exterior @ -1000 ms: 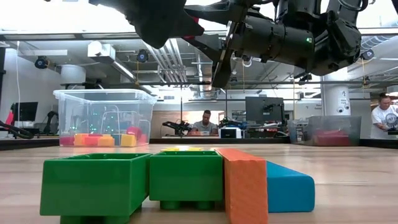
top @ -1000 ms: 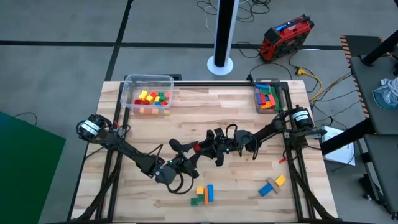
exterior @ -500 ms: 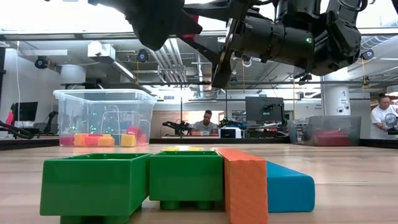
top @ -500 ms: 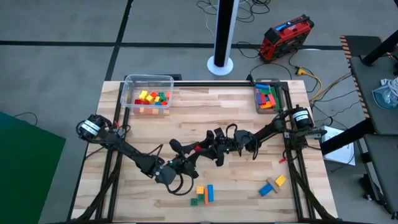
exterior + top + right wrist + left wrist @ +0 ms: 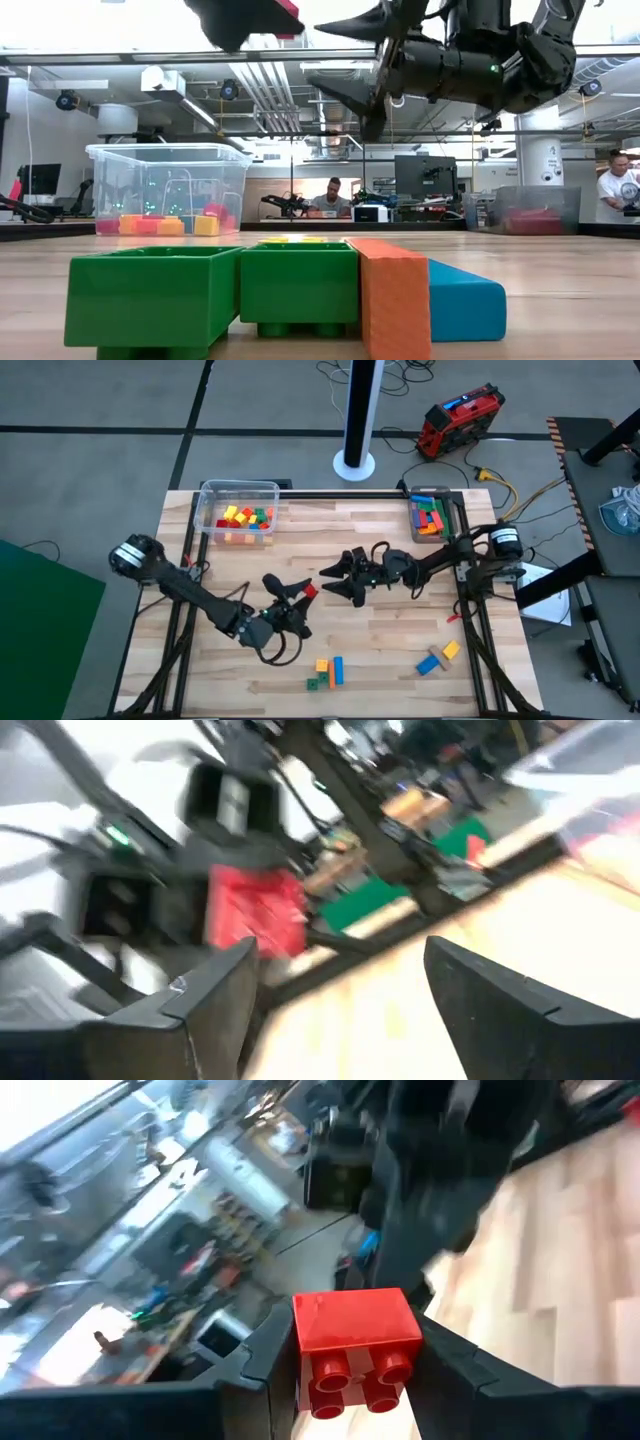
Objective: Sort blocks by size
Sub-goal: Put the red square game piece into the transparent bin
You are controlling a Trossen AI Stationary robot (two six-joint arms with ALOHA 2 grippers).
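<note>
A small red block sits between the fingers of my left gripper, above the table's middle; it also shows at the top of the low view. My right gripper stands open just right of it, with nothing between its fingers. A green, an orange and a blue block lie together on the table near the front edge. A blue, an orange and a yellow block lie at the front right. My left gripper pinches the red block by two opposite side faces between its two fingers. The fingers reach toward the table's right. The block's four studs face back toward the wrist camera. The block is lifted clear of the table.
A clear tub with several small blocks stands at the far left. A smaller container with longer blocks stands at the far right. Bare wood lies between the two arms and the far edge.
My right gripper has drawn back from the red block toward the table's right and far edges. My left gripper has risen and gone a little toward the left edge, keeping the red block between its fingers.
</note>
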